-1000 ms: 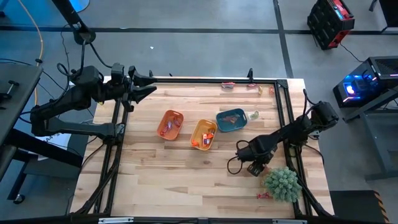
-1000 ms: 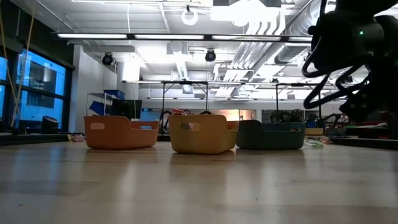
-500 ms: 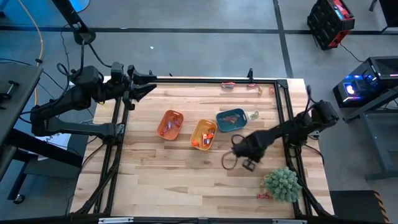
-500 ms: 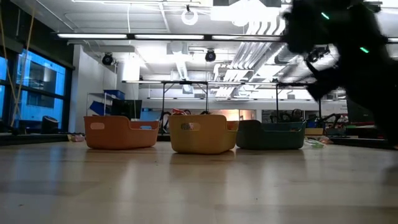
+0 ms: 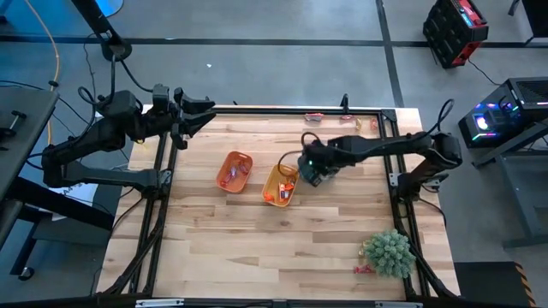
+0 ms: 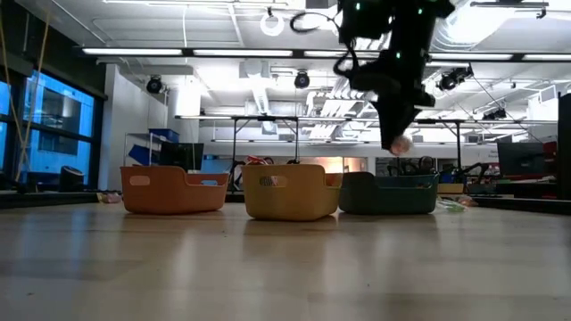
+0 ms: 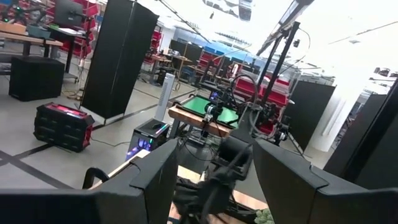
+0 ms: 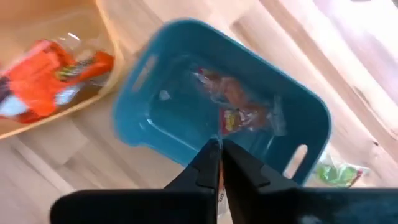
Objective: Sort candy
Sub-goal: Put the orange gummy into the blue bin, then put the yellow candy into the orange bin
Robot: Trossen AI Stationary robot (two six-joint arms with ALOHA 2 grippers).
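My right gripper (image 6: 399, 141) points steeply down over the blue bin (image 8: 186, 106), shut on a small pale candy (image 6: 401, 144). In the high view the gripper (image 5: 310, 171) covers most of that bin (image 5: 308, 179). A clear-wrapped red and yellow candy (image 8: 239, 115) lies in the bin. The yellow-orange bin (image 5: 281, 185) and the orange bin (image 5: 234, 171) stand to its left with orange and red candy inside. My left gripper (image 5: 205, 115) waits open, raised over the table's far left corner. My right gripper pinches the pale candy (image 6: 401, 144) between the free ends of its two fingers (image 8: 208, 163). The fingers come from above and point steeply down. The candy hangs at the tips, clear of the table and above the blue bin's rim (image 6: 388, 181).
Loose candy lies along the far edge (image 5: 313, 118) (image 5: 349, 121), and a green-wrapped piece (image 8: 333, 171) lies beside the blue bin. A green spiky plant (image 5: 390, 252) stands at the near right, a red candy (image 5: 363, 269) next to it. Bare wood spreads along the near side.
My right gripper has risen and swung from beside the plant at the near right toward the table's far edge and left. It has tipped steeply downward and now stands over the blue bin.
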